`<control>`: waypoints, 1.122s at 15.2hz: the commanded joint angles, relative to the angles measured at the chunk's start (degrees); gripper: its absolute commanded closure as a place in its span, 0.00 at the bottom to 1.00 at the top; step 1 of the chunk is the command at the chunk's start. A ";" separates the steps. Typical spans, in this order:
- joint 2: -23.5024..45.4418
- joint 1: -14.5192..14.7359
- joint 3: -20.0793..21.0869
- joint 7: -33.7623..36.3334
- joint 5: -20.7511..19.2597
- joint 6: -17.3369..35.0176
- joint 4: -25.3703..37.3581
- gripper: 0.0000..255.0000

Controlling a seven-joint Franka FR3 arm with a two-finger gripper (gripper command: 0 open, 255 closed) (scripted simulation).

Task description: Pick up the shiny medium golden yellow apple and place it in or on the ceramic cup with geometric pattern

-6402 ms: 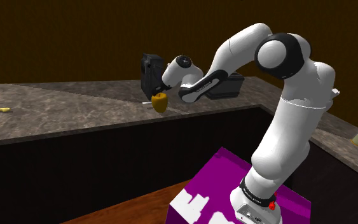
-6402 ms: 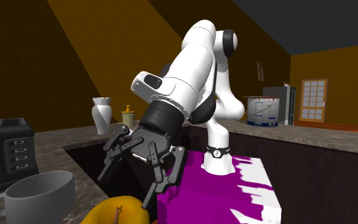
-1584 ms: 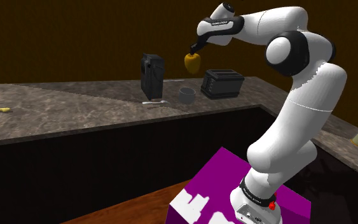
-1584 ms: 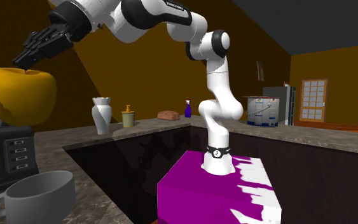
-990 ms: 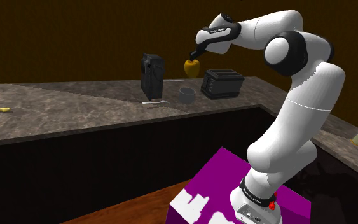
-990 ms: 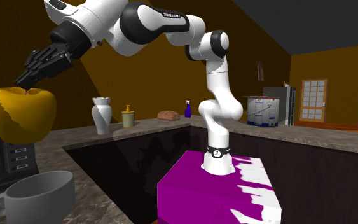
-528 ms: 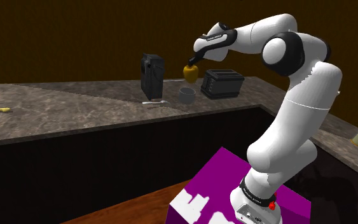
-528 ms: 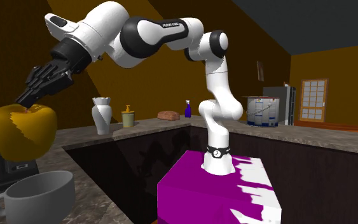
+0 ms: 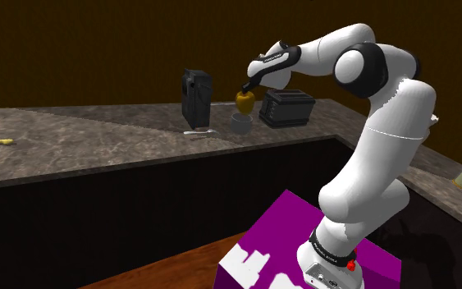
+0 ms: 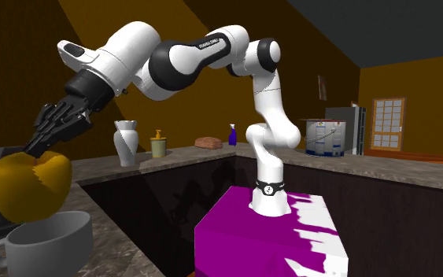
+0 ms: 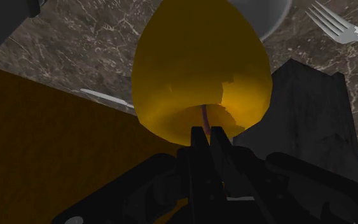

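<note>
Marble countertop (image 9: 98, 135), dim room; gripper (image 9: 246, 89) is pinched on the golden apple (image 9: 244, 99) by its stem, hanging it just above the grey cup (image 9: 240, 123). I'd descend slowly, centred over the rim (stem grip looks swing-prone), then release low.

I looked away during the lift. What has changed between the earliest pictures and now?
The gripper took the yellow apple off the counter by its stem, raised it high, then lowered it. It now hangs just above the grey cup, not released. The cup, the toaster and the stand stayed put.
</note>
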 commanded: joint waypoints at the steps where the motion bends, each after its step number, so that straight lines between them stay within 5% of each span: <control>1: 0.49 -0.04 0.15 -0.36 0.33 1.38 -0.83 1.00; 10: 0.80 -0.09 0.25 -0.57 0.51 2.05 -1.19 1.00; 11: 0.81 -0.09 0.25 -0.58 0.52 2.04 -1.18 0.00; 17: -1.22 -0.26 0.27 -0.71 0.74 1.20 -2.38 0.00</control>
